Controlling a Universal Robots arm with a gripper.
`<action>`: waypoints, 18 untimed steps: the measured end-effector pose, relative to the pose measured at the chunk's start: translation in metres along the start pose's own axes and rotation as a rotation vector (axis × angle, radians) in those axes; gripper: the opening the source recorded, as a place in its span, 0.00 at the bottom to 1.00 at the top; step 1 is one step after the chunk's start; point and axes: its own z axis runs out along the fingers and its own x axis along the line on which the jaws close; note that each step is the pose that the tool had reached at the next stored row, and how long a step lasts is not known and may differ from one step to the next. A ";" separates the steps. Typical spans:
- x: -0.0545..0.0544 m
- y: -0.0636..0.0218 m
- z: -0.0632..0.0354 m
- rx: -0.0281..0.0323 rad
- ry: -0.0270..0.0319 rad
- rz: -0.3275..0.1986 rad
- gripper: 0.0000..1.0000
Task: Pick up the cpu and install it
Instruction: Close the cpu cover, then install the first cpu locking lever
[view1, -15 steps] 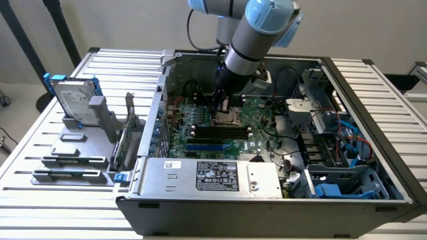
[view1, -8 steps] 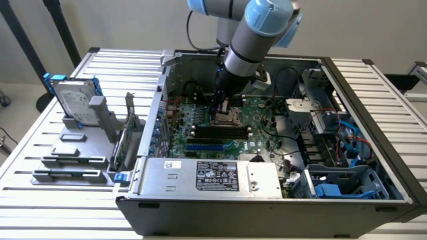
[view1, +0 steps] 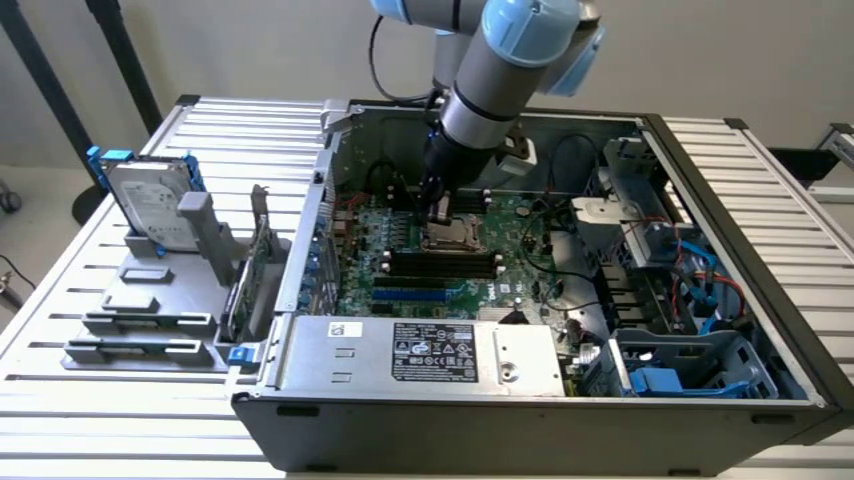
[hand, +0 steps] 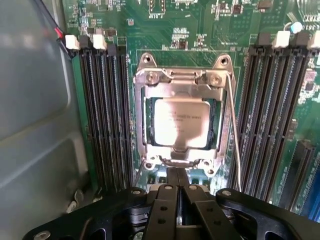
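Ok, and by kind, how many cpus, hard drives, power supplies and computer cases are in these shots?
cpu: 1
hard drive: 1
power supply: 1
computer case: 1
Total: 4

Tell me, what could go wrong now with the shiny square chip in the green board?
The shut pincer hangs very close to the metal frame around the cpu; a slip might scratch either. The thin wire lever beside the frame could catch on the pincer. The black memory slots crowd both sides, so a sideways bump might hit them.
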 end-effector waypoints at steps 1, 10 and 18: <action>-0.001 -0.0029 -0.0005 0.0000 0.0019 -0.001 0.11; -0.007 -0.0174 -0.0030 0.0003 0.0125 -0.003 0.11; -0.007 -0.0175 -0.0030 0.0003 0.0124 -0.003 0.11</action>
